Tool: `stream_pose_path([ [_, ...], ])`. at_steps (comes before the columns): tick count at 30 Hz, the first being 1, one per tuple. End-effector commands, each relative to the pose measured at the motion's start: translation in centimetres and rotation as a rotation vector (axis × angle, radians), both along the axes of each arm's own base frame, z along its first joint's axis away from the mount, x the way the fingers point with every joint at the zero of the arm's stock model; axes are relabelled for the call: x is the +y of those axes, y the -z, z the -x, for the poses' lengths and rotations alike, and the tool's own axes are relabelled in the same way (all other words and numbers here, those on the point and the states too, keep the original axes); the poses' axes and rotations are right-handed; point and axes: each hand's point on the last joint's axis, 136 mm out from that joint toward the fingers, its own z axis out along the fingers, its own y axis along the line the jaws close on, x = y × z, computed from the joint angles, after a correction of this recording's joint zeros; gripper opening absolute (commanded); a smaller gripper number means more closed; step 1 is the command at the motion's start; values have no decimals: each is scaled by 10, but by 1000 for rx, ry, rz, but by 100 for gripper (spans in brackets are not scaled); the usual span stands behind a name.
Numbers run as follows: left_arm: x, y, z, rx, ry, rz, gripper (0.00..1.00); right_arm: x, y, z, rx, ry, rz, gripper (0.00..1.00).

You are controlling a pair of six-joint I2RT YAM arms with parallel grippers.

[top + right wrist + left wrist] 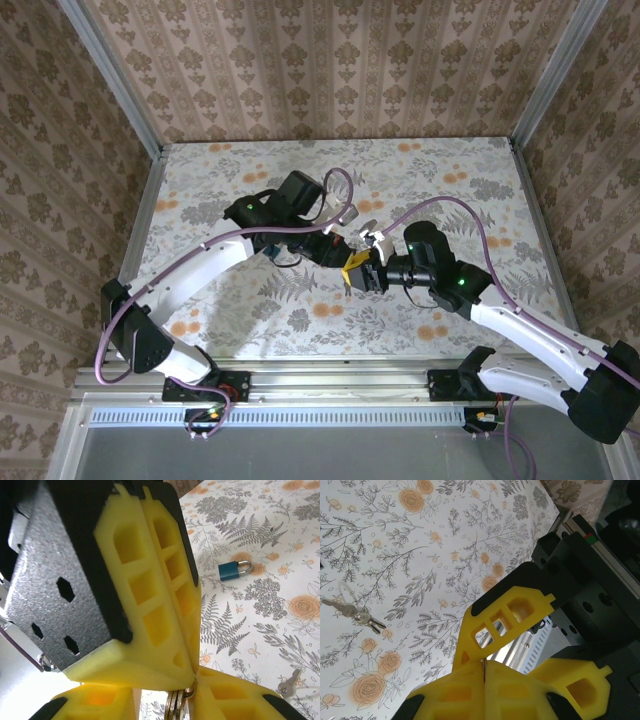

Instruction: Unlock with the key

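Right gripper point(165, 705) stands with jaws apart, straddling key point(176, 707); left gripper point(192, 669), coming in from twelve o'clock, appears clamped on it. Padlock point(235, 570) lies on table point(260, 630) at two o'clock, untouched. Step judged: key handover. Next move requires right to close, left to release, then key alignment with keyhole.

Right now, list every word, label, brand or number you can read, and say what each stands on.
No text can be read anywhere.
The blue padlock: no legible marking at this size.
The loose keys on the table: any stamp is too small.
The held keys at the left tool: blurred, unreadable.
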Motion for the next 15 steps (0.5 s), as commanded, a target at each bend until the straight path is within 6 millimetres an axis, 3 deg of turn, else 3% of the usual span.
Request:
stream_pose_path([
  [1,-5,-6,2,-20,32,14,0,3,-17,-1,-34,-16,-18,31],
  [2,-6,-6,1,-21,32,15,0,2,-16,-1,-33,-9,-13,36],
  [3,-6,-5,1,-22,30,12,0,0,-16,-3,-36,7,-6,46],
  [4,-6,-5,0,-20,29,12,0,-2,-15,-4,-37,20,-3,48],
  [10,-6,-3,1,-17,31,10,0,-3,-20,2,-47,3,-15,40],
  [14,-6,-2,1,-13,29,6,0,-3,-18,5,-32,-10,-5,42],
  [15,-6,-2,1,-12,28,7,0,-2,-18,6,-29,-20,-6,34],
])
